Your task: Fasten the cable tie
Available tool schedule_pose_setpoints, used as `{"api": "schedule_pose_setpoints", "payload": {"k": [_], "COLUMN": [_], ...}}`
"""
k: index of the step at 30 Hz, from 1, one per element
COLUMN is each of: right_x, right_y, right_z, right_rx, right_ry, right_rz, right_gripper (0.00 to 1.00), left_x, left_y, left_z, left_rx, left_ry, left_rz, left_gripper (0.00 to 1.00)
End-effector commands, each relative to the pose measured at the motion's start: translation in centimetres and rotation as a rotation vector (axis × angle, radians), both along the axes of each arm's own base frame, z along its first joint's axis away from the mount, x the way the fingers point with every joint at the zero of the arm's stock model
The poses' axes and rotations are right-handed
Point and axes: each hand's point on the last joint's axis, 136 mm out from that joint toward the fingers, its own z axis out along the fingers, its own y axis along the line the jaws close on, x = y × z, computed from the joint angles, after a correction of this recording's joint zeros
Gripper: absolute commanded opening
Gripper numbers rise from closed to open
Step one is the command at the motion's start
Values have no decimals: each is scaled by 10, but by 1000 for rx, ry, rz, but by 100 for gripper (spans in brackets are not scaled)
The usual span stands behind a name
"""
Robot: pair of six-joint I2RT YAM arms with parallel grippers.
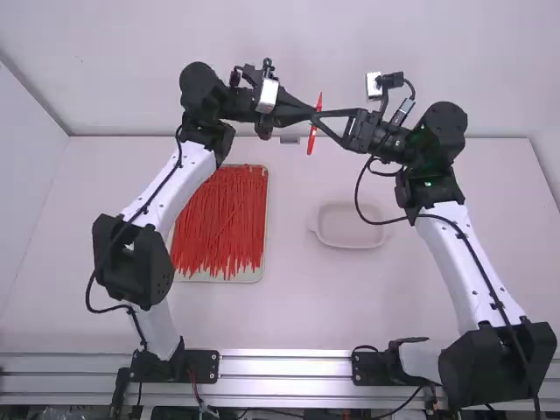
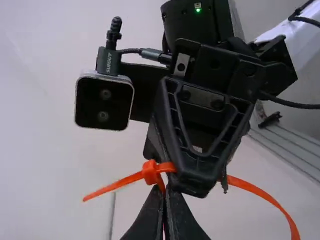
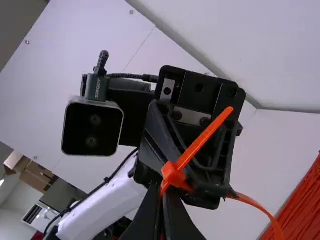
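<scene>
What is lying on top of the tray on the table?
A dense pile of red cable ties covers the tray; the left arm crosses over its left side, hiding whatever lies there.

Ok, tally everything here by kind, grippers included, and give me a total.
Grippers: 2, the left gripper and the right gripper, both shut
Held cable tie: 1, gripped by both
Pile of loose cable ties: 1, too dense to count singly
Tray: 1
White dish: 1
Total: 6

White dish — near a beige tray
</scene>
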Motion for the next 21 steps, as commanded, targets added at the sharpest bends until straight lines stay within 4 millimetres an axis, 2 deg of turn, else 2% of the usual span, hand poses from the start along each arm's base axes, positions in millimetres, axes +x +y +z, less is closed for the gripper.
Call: {"api": "schedule_pose_setpoints", "payload": {"k": [1, 9, 13, 18, 21], "right_x": [24, 33, 31, 31, 23], "right_y": [-17, -12, -2, -4, -1], "right_z": [20, 16, 16, 17, 15], "right_rx": [41, 38, 44, 45, 34], "right_ry": [-49, -18, -32, -30, -30], "right_rz": [-152, -114, -79, -73, -24], "right_gripper": [0, 0, 0, 0, 0], "left_x": [-25, -50, -53, -53, -52], "left_y": [1, 9, 9, 9, 9], "left_z": [-14, -5, -4, -4, -5], "left_rx": [76, 72, 74, 73, 77], "left_ry": [40, 26, 35, 36, 51], "left_rz": [-118, -118, -120, -120, -120], "left_gripper": [2, 2, 2, 2, 2]}}
